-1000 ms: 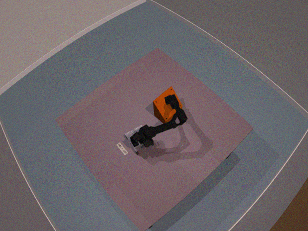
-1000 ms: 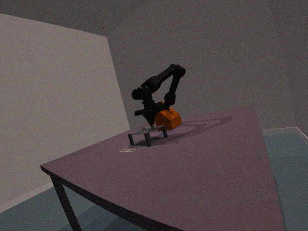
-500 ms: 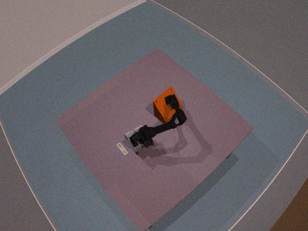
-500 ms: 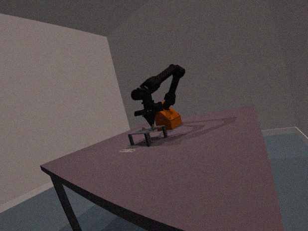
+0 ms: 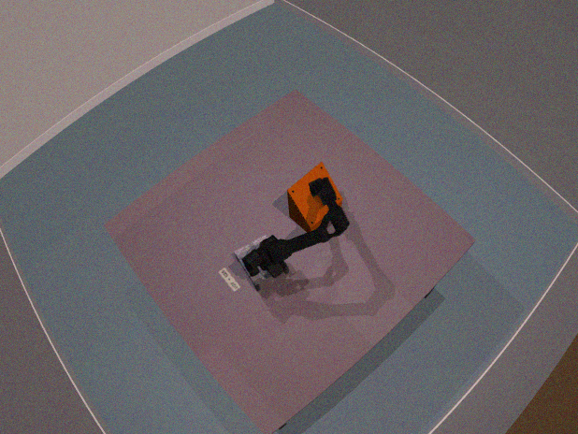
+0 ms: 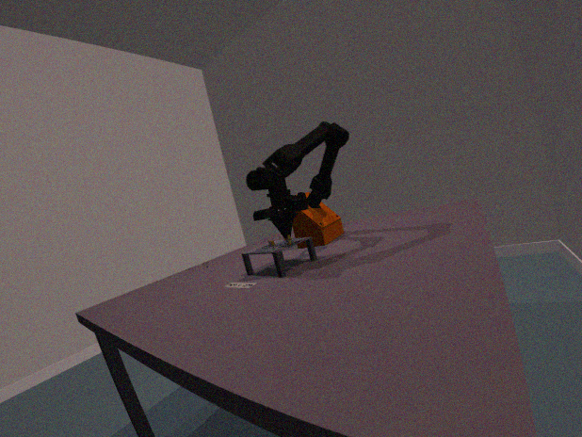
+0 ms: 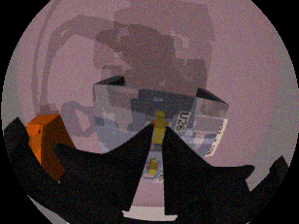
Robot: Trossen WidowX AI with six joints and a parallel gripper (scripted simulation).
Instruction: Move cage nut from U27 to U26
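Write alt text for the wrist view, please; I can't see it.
The hand is closed on a yellow cage nut beside the "U26" label on the rail plate. A second cage nut shows between the black fingers, and an orange block stands at left.

Blk arm (image 5: 304, 241) (image 6: 301, 151), orange base (image 5: 301, 198) (image 6: 333, 231), pinkish tbl (image 5: 196, 196) (image 6: 377, 330) (image 7: 243, 62), yellowish nuts (image 6: 271, 243) (image 7: 159, 126)

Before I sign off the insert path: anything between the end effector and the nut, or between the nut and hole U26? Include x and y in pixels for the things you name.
Nothing visible. The end effector (image 6: 287, 240) (image 7: 160, 129) is shut on the nut (image 7: 159, 126), beside the U26 label (image 7: 182, 121). The fingers hide the hole itself, so I can't confirm it. The other nut (image 7: 152, 167) sits apart.
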